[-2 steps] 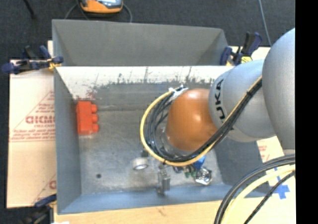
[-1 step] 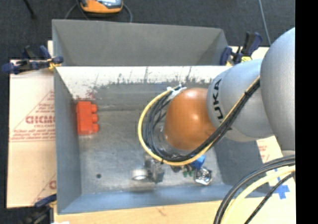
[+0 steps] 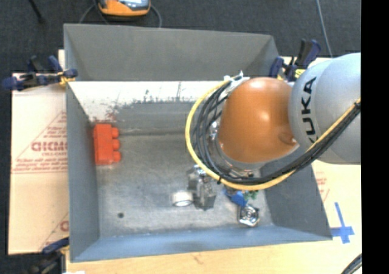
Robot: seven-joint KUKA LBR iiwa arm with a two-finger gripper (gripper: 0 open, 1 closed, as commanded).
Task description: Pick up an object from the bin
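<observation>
My gripper (image 3: 202, 192) hangs low over the front middle of the bin, below the orange cover. A small white ring-shaped thing (image 3: 180, 198) lies on the floor just left of it, close to touching. To the gripper's right, near the front wall, lies a blue piece (image 3: 236, 197) with a shiny silver part (image 3: 249, 215) at its end. I see nothing held in the gripper.
An orange-red block with studs (image 3: 106, 144) lies against the left wall, far from the gripper. The arm and its looped cables cover the right half of the bin. Bare floor stretches between the block and the gripper.
</observation>
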